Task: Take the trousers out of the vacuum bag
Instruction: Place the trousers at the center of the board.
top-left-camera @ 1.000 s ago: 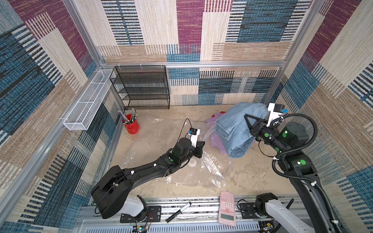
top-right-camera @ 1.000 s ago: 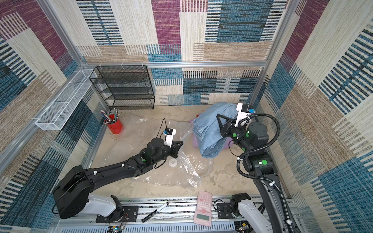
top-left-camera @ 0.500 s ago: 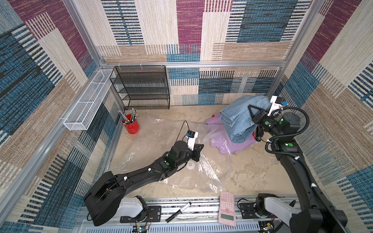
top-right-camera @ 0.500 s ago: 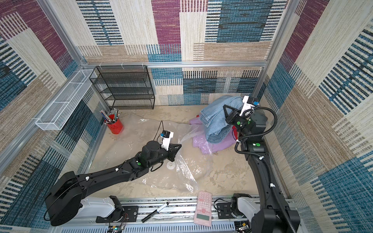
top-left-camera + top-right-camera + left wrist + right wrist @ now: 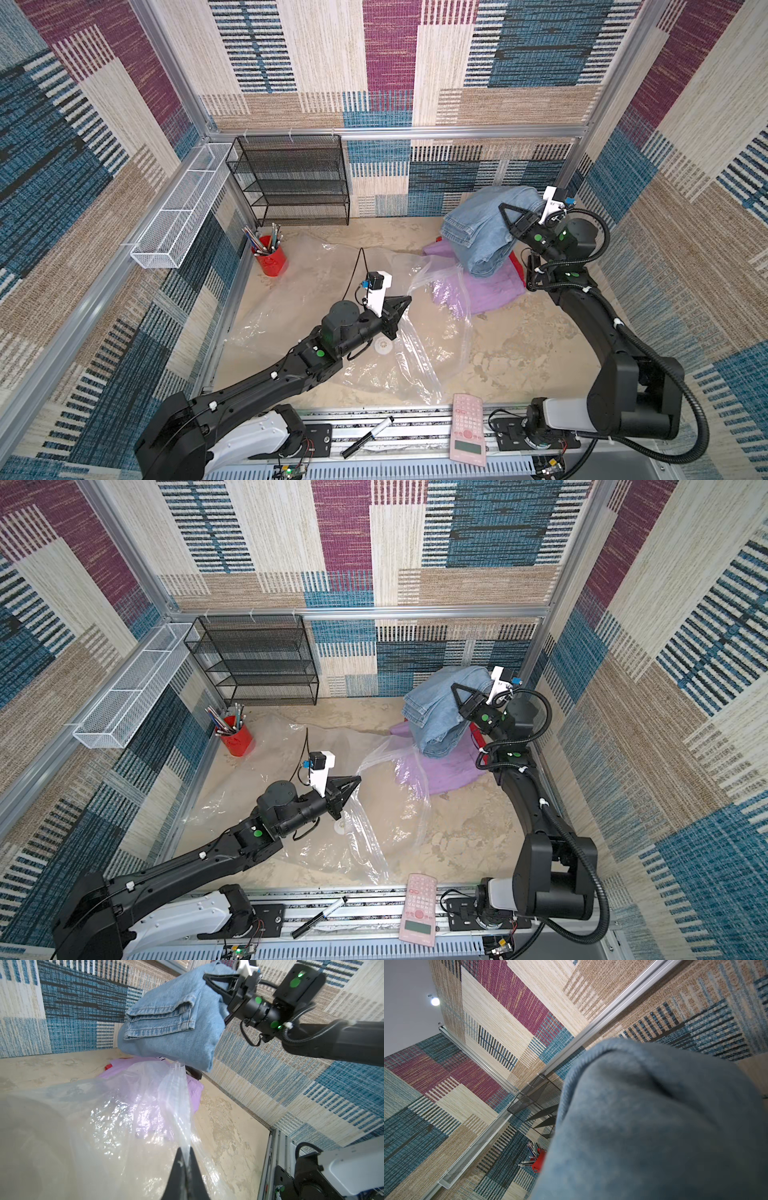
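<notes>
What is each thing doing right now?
denim trousers: folded, held up in the air
lilac trousers: lying flat, partly under plastic
red trousers: mostly hidden beneath lilac trousers
vacuum bag: open, edge lifted
left gripper: fingers shut on vacuum bag
right gripper: fingers shut on denim trousers
pen cup: upright

Denim trousers (image 5: 478, 237) folded, raised above lilac trousers (image 5: 490, 293); red trousers (image 5: 515, 263) beside; vacuum bag (image 5: 419, 357) crumpled, overlapping lilac.

Black mesh shelf (image 5: 291, 183) against the back wall; white wire basket (image 5: 183, 208) along the side wall; red cup of pens (image 5: 272, 259) near the shelf; pink calculator (image 5: 467, 428) and black marker (image 5: 368, 436) on the front rail.
</notes>
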You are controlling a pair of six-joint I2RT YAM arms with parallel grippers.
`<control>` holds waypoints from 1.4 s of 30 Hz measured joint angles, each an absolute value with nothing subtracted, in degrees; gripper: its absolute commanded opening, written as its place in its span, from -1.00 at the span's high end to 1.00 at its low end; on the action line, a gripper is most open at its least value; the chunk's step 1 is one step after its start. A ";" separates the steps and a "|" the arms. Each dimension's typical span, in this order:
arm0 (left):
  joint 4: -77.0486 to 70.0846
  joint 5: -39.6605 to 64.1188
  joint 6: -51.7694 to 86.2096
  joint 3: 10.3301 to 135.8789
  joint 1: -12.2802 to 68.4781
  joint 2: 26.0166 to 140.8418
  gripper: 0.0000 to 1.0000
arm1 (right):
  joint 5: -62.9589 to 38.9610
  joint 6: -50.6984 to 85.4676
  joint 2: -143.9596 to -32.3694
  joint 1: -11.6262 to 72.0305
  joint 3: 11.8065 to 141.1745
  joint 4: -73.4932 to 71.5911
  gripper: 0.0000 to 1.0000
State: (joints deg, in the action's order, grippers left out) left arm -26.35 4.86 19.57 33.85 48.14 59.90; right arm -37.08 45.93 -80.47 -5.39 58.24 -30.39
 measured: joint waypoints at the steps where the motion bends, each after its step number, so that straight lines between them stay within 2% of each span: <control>1: -26.33 4.86 19.35 33.54 48.14 59.11 1.00 | -37.06 46.68 -81.60 -5.39 58.26 -31.44 1.00; 21: -25.30 4.60 15.99 31.88 47.64 48.12 1.00 | -38.83 56.58 -94.45 -3.36 57.01 -44.82 1.00; 26: -25.21 4.43 14.98 32.53 47.51 48.58 1.00 | -39.00 57.39 -93.51 -1.02 51.35 -48.34 1.00; 35: -25.12 4.45 14.76 32.91 47.00 49.34 1.00 | -37.28 55.18 -85.34 -1.30 37.65 -48.73 1.00; 42: -25.10 4.47 14.76 33.10 46.89 49.39 1.00 | -36.38 51.92 -83.66 -2.68 29.95 -48.23 0.99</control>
